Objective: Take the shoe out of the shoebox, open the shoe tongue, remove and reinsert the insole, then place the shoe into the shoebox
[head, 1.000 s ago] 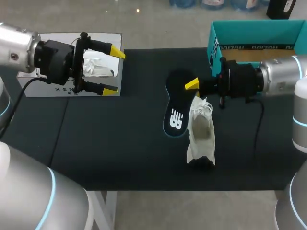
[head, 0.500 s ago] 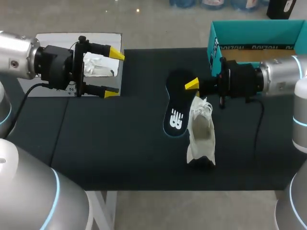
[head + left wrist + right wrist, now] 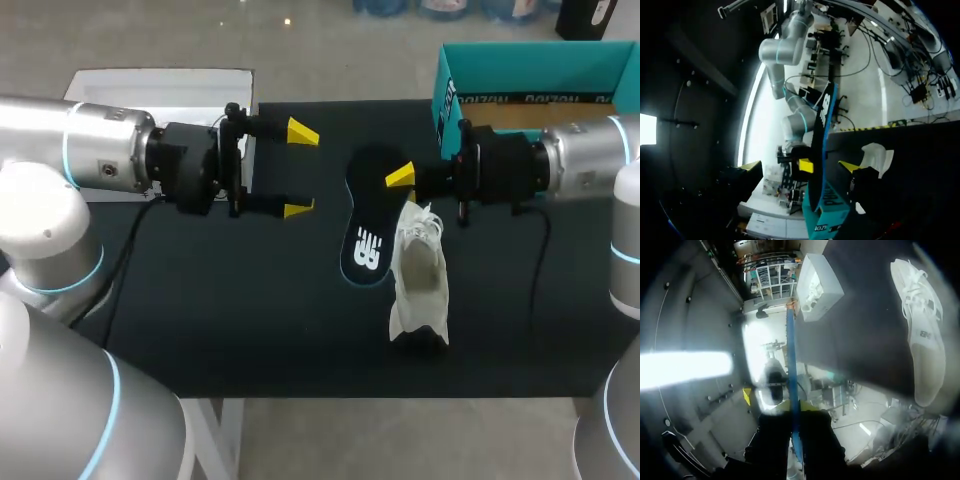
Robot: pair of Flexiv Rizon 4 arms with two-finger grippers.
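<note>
The dark insole (image 3: 365, 235), white logo facing up, is pinched at its edge by my right gripper (image 3: 400, 177), which is shut on it near the table's middle. Seen along the right fingers, the insole (image 3: 791, 365) appears edge-on as a thin blue strip between the yellow tips of that gripper (image 3: 795, 412). A white shoe (image 3: 418, 275) lies on the black table just right of the insole, heel toward the front edge. My left gripper (image 3: 298, 170) stands wide open and empty, left of the insole, facing it. In the left wrist view the insole (image 3: 822, 125) is ahead and the shoe (image 3: 879, 155) lies beyond it.
The teal shoebox (image 3: 520, 65) stands at the back right corner, behind my right arm. A white box (image 3: 120, 85) with crumpled paper inside sits at the back left. The black table mat (image 3: 240, 300) runs across the front.
My left arm has swung right, from over the white box to the table's middle, its open fingers now close to the insole. The right gripper, insole and shoe have not moved.
</note>
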